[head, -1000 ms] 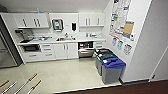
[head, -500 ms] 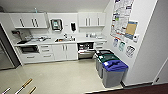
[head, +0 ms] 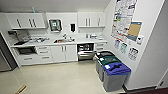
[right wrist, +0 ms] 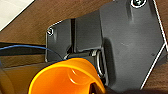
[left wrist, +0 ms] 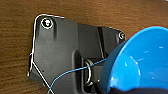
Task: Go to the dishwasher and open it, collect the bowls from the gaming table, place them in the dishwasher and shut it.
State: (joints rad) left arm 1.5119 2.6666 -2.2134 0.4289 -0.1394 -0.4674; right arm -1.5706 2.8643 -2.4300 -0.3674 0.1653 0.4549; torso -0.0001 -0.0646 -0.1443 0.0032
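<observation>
- Two bowls were in play: the blue bowl showed large in the left wrist view and the yellow bowl large in the right wrist view, each close against its own arm's dark wrist plate, over a wood-grain brown surface.
- Both looked like thin moulded plastic, so probably light, stiff enough to keep shape, and glossy enough to slip; I would judge the rim the sensible place to pinch, one finger inside the wall and one outside.
- Neither was likely to break if dropped, but a light bowl could easily tip or swing out of a loose pinch while driving.
- Fingers could not be made out on either arm, so whether each gripper was clamped on its bowl I cannot tell; each bowl simply sat near its wrist, seemingly carried.
- The arms seemed tucked low with the wrist cameras facing down.
- The dishwasher stood in the head view under the white counter, right of the sink, its door seemingly ajar with dark interior showing, beside the grey bins, well ahead across pale floor.
</observation>
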